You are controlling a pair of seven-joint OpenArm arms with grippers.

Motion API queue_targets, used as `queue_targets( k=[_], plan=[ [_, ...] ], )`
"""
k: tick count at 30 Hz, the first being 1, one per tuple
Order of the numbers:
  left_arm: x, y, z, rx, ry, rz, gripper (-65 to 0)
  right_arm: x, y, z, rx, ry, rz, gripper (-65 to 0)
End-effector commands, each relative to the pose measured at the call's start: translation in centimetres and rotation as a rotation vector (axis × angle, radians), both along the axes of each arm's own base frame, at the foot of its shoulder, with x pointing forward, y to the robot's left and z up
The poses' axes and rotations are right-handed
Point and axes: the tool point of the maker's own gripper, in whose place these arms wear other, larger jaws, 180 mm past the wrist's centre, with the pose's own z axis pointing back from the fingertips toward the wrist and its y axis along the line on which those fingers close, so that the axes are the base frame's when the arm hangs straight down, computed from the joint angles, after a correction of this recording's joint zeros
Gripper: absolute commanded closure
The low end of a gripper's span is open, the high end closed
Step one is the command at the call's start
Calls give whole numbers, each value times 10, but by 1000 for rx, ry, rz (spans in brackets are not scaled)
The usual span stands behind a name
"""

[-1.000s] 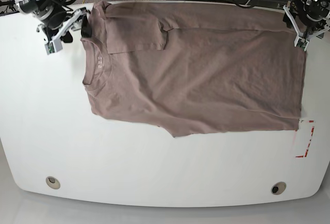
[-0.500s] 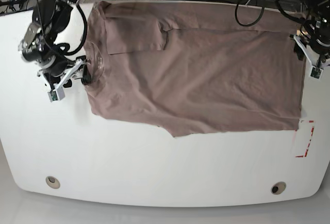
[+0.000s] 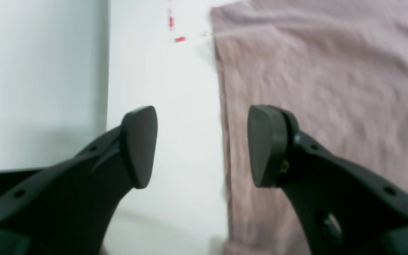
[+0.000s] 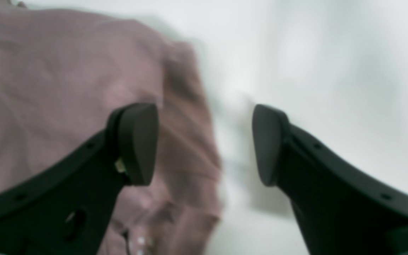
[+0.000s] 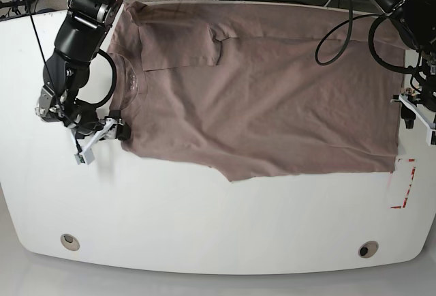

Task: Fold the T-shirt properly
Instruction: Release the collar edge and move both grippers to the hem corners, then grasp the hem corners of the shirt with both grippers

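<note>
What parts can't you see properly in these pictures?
- Right wrist view: blur hides the T-shirt's collar detail.
- Base view: the left gripper sits at the frame's edge, too small to read.
- Base view: the folded-over sleeve hides the fabric beneath.

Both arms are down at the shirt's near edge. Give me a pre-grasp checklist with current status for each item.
1. Left end effector open: ok.
2. Right end effector open: ok.
3. Left straddles the T-shirt hem edge: ok; one finger over fabric, the other over the table.
4. Right straddles the shoulder-side edge: ok in its wrist view.
5. Fabric between the fingers yet: not ok; both are empty.
6. Fingers touching the table: no; both grippers are above it.
</note>
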Motion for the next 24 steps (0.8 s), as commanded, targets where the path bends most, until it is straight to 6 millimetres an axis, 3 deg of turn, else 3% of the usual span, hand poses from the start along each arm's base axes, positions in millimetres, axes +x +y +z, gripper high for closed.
queue_targets(
  k=[1, 9, 12, 16, 24],
  plan=[
    [13, 11, 6, -38, -61, 44, -368, 19, 6, 14, 31, -65, 6, -401],
    [40, 34, -6, -148, -149, 122, -372, 19, 37, 5, 84, -62, 30, -395],
    [52, 41, -25, -204, -110, 134, -372, 19, 43, 5, 95, -63, 33, -390],
    [68, 55, -40, -267, -94, 151, -372, 19, 48, 4, 102, -62, 38, -333],
    [94, 45, -91, -376, -40, 115, -372, 20, 54, 4, 115, -64, 42, -312]
  ],
)
